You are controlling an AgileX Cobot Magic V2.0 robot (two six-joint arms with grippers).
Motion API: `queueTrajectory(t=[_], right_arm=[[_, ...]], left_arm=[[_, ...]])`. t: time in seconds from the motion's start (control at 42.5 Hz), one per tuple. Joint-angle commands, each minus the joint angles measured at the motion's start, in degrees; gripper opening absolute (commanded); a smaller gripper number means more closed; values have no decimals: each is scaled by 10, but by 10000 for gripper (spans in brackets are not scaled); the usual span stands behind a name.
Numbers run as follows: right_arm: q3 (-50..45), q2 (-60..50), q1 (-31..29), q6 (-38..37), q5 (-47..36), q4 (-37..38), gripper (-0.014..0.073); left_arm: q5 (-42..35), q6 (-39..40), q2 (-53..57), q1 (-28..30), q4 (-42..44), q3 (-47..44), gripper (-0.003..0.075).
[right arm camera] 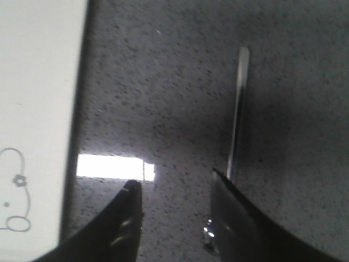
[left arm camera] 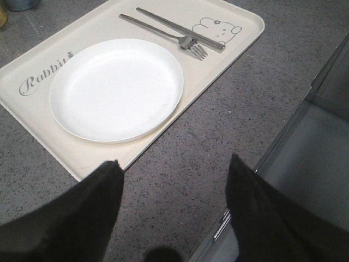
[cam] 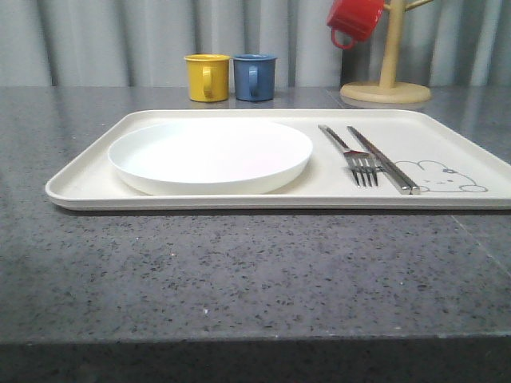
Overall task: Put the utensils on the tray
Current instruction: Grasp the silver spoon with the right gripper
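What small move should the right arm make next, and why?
Probably lower the right gripper and close on the silver utensil handle lying on the counter beside the tray. The fork and knife-like bar already lie on the tray by the plate; the jaws are open.

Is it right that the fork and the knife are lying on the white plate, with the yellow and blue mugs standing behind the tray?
Not quite. The fork and the knife lie on the bare tray beside the white plate, not on it, as the front view shows. The rest holds: the yellow mug and the blue mug stand behind the tray.
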State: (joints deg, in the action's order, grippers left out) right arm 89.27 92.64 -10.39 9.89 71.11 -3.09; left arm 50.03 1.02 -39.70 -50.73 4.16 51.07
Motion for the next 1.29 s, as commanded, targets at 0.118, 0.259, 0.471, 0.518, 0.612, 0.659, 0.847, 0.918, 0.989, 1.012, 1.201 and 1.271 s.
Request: queueTrajectory(t=[0.118, 0.259, 0.471, 0.518, 0.612, 0.659, 0.847, 0.918, 0.989, 1.012, 1.201, 1.271], right_arm=[[-28, 7, -52, 10, 24, 1, 336], [-32, 37, -53, 10, 15, -2, 336], [-32, 77, -53, 10, 5, -6, 336], [-32, 84, -53, 10, 3, -6, 336], [-32, 93, -53, 10, -1, -6, 336], [-32, 95, -53, 10, -2, -6, 336], [-31, 97, -53, 10, 1, -17, 110], [-29, 96, -53, 10, 6, -28, 6], [-29, 91, -51, 11, 7, -36, -30], [-29, 89, -49, 11, 8, -37, -29], [-27, 45, -5, 12, 28, -82, -28], [-27, 32, 20, 12, 45, -106, -28]], left_arm=[[-39, 7, -1, -4, -2, 15, 417], [-39, 7, -1, -4, -2, 15, 417], [-39, 7, -1, -4, -2, 15, 417], [-39, 7, -1, -4, -2, 15, 417], [-39, 7, -1, -4, -2, 15, 417], [-39, 7, -1, -4, -2, 15, 417], [-39, 7, -1, -4, -2, 15, 417], [-39, 7, -1, -4, -2, 15, 417], [-39, 7, -1, -4, -2, 15, 417], [-39, 7, -1, -4, -2, 15, 417], [-39, 7, -1, -4, -2, 15, 417], [-39, 7, -1, -4, -2, 15, 417]])
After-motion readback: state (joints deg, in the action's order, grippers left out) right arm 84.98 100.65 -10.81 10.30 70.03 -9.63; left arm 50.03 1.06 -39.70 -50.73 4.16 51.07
